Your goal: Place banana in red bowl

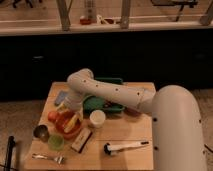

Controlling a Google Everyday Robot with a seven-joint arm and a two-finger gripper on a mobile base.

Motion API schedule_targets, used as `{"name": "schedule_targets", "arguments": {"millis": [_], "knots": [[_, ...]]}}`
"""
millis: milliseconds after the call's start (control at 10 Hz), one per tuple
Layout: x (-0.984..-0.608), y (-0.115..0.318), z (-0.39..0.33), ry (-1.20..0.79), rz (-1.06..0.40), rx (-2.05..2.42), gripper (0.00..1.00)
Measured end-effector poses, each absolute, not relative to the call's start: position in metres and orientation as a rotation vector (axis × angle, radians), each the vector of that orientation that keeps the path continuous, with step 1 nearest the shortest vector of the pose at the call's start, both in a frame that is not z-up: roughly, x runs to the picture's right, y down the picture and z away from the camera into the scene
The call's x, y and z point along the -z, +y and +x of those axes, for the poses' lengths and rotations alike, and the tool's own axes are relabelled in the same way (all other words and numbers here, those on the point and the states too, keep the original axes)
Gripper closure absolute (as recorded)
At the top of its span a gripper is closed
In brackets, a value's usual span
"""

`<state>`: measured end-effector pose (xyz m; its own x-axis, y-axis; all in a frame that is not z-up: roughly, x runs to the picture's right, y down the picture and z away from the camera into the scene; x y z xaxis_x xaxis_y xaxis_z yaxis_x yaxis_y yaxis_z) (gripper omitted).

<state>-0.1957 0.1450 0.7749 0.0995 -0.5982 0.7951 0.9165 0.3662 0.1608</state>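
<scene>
The red bowl (63, 131) sits on the left part of the wooden table. The pale-yellow banana (73, 121) lies slanted over the bowl's right half, within its rim. My gripper (71, 109) hangs down from the white arm, right above the bowl and just over the banana's upper end. I cannot tell whether it touches the banana.
A round orange-red fruit (52, 116) sits at the bowl's left. A metal cup (41, 132), light-green cup (56, 143), brown block (81, 140), white cup (97, 119), green bin (105, 104), brush (125, 146) and fork (47, 158) surround it. The table (130, 132) ends near the fork.
</scene>
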Motion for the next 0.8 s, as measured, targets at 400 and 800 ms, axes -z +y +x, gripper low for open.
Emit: {"name": "schedule_targets", "arguments": {"millis": [400,800], "knots": [[-0.7726,0.1417,-0.1962,-0.911,-0.419,1.186,0.2],[-0.7725,0.1398,-0.1946,-0.91,-0.418,1.192,0.2]]}}
